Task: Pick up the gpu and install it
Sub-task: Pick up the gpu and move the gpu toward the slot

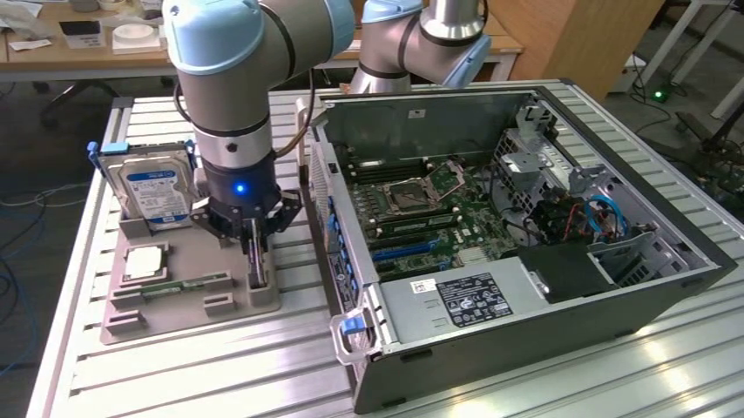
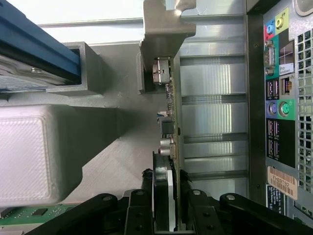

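The gpu is stood on edge in a slot of the grey tray, on the side nearest the case. It is clamped between the fingers of the gripper (the card's thin green edge is pinched from both sides in the wrist view). In the exterior view, a hard drive is held upright at 10 o'clock from the gpu, a memory stick is laid at 9 o'clock, and the open case is set at 3 o'clock on the worktop.
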Available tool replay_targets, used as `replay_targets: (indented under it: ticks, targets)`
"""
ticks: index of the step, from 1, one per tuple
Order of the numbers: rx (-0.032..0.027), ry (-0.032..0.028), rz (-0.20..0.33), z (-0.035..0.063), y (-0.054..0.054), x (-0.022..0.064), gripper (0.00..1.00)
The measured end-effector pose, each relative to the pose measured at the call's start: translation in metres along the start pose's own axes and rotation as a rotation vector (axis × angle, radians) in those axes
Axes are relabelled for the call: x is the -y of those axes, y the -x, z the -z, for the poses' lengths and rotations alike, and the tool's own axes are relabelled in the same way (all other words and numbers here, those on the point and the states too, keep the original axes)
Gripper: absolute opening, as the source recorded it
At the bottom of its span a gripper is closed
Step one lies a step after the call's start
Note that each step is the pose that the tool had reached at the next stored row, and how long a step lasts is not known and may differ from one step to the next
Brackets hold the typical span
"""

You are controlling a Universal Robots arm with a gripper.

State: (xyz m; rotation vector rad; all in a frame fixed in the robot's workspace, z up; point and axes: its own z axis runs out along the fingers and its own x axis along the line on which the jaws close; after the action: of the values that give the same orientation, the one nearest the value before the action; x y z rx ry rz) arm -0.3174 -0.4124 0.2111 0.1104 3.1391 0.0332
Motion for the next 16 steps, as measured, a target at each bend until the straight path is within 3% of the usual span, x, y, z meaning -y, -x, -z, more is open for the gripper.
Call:
replay_targets:
  ticks: [16]
  targets:
    - [0.0, 0.0, 0.0, 0.0, 0.0002, 0.0, 0.28]
